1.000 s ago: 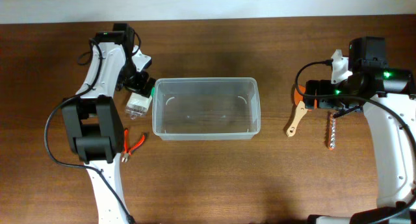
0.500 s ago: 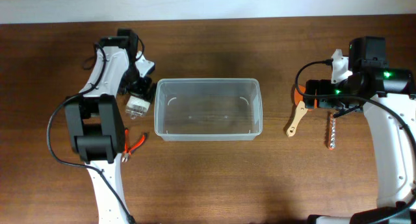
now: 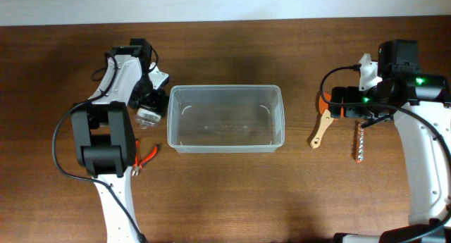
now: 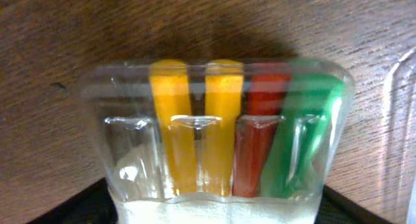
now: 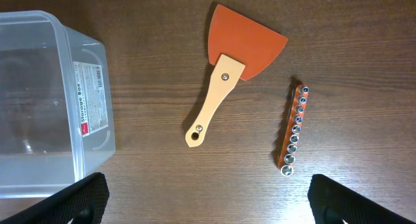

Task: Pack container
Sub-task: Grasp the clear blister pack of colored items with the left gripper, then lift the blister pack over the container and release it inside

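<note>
The container point(image 3: 225, 118) is a clear plastic bin standing empty at the table's middle; its right end also shows in the right wrist view point(image 5: 45, 100). My left gripper point(image 3: 146, 106) is open and low over a small clear case point(image 3: 147, 117) just left of the bin. In the left wrist view this case point(image 4: 214, 133) holds yellow, red and green pieces and sits between my fingers point(image 4: 214, 214). My right gripper point(image 3: 338, 102) is open and empty point(image 5: 208, 198), above bare table near a spatula point(image 5: 227, 87) with an orange blade and a wooden handle.
An orange rail of sockets point(image 5: 294, 130) lies right of the spatula; it also shows in the overhead view point(image 3: 360, 144). Red-handled pliers point(image 3: 144, 157) lie on the table in front of the left arm, left of the bin.
My left gripper has moved down toward the clear case. The right arm has not moved.
</note>
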Available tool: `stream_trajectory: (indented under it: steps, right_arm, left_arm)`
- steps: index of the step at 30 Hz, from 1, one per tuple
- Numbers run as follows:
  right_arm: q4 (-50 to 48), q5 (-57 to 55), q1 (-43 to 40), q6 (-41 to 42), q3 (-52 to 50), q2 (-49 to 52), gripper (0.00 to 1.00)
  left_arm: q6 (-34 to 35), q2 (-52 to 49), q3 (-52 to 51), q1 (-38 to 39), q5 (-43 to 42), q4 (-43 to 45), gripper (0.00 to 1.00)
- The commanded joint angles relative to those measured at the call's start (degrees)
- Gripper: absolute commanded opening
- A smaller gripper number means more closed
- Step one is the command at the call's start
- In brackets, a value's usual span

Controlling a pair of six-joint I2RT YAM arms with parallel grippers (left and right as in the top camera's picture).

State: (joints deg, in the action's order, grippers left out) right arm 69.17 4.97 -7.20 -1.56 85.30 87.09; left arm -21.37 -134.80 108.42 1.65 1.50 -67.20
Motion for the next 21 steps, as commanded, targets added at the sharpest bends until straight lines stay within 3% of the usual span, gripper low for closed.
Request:
stream_trajectory:
  steps: [1, 2, 21]
  right_arm:
    - [0.1, -0.5, 0.0, 0.3, 1.2, 0.3, 0.99]
    - [0.1, -0.5, 0.0, 0.3, 1.2, 0.3, 0.99]
    - [0.1, -0.5, 0.0, 0.3, 1.2, 0.3, 0.99]
  left_arm:
    - [-0.3, -0.6, -0.8, 0.1, -1.3, 0.5, 0.72]
    - [-0.3, -0.6, -0.8, 0.1, -1.3, 0.6, 0.64]
    - [1.6, -0.6, 1.0, 0.1, 0.0, 0.1, 0.06]
